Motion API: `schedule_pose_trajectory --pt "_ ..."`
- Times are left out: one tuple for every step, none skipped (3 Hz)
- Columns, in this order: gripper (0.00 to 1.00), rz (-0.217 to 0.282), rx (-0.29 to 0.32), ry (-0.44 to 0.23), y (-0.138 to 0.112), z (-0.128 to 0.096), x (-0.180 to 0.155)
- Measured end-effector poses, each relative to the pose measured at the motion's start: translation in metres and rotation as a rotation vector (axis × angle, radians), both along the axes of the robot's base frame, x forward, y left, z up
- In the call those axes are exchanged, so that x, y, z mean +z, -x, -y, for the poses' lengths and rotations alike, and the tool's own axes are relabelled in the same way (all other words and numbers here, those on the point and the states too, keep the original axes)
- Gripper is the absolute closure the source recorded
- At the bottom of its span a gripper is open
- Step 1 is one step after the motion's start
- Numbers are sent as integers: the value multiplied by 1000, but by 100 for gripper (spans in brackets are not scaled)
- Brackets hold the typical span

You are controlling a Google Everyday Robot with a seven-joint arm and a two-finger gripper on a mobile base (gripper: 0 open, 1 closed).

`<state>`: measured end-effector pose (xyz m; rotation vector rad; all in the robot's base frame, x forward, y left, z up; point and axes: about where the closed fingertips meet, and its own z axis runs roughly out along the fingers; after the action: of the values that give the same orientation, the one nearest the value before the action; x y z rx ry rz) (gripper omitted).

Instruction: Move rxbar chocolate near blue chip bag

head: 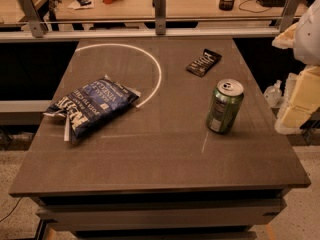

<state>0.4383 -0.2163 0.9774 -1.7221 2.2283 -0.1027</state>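
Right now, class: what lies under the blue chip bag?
The blue chip bag lies on the grey table, covering part of a white curved line. Anything else beneath it is hidden. The claw hangs beyond the table's right edge.

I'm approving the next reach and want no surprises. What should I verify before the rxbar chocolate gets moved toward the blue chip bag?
1. rxbar chocolate lies flat and uncovered: ok.
2. Bar in the pincer: not ok; the pincer is at the view's right edge, apart from the bar.
3. green can stands clear of the bar: ok.
4. Bare table beside the blue chip bag: ok.
5. Bar near bag: not ok.
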Motion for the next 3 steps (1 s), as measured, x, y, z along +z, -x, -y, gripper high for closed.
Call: schedule_pose_trajectory --pt "0 10 2 -5 -1 0 2" --pt "0 70 7 -30 -20 2 8" --pt "0 125 30 -33 -50 8 12"
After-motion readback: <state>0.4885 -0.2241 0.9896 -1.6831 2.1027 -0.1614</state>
